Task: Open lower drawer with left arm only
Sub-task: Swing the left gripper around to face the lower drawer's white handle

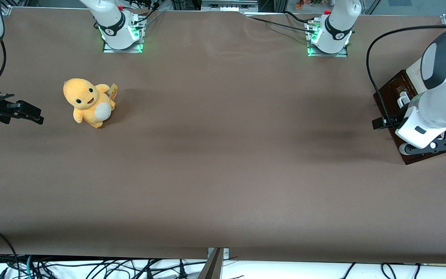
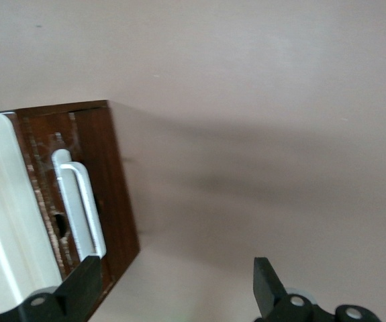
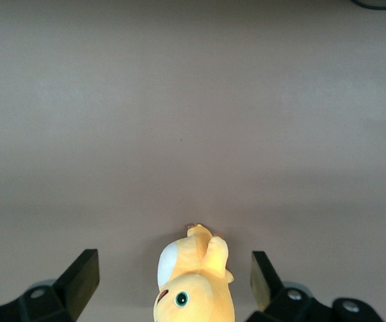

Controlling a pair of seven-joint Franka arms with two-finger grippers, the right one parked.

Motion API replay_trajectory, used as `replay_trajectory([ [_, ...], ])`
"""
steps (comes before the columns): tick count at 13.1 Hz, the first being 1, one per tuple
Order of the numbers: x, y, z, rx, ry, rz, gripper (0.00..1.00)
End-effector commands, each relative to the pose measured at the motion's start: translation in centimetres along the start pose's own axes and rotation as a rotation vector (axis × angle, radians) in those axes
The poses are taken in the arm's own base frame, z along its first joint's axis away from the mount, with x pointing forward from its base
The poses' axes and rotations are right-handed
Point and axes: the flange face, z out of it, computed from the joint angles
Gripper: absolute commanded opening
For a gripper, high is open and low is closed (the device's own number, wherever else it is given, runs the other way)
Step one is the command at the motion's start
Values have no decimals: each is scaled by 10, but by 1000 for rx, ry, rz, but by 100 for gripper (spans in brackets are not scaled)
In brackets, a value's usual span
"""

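Now the left arm [image 1: 438,97] is hanging over the working arm's end of the table [image 1: 223,174], and its gripper [image 2: 176,288] is sitting with its fingers [image 2: 82,285] spread wide, gripping nothing. The front view is hiding most of the dark brown cabinet [image 1: 391,97] under the arm, showing only a sliver of the white bar handle [image 1: 402,100]; the left wrist view is giving the close look, with the lower drawer [image 2: 78,194] lying just beside one finger and that finger's tip overlapping the end of the handle [image 2: 78,204], though contact is unclear. The drawer front is sitting flush in the cabinet. Beside it, a cream panel [image 2: 5,221] is showing. Counting up: one drawer handle in sight, one orange plush toy [image 1: 89,102] well away toward the parked arm's end.
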Motion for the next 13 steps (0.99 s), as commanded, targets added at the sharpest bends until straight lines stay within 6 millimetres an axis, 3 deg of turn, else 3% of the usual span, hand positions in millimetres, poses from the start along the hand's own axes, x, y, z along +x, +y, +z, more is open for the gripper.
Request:
replay_trajectory([
  [1, 1, 14, 4, 79, 14, -54, 100],
  [7, 7, 54, 28, 228, 42, -157, 100],
  [13, 23, 79, 74, 395, 68, -237, 100],
])
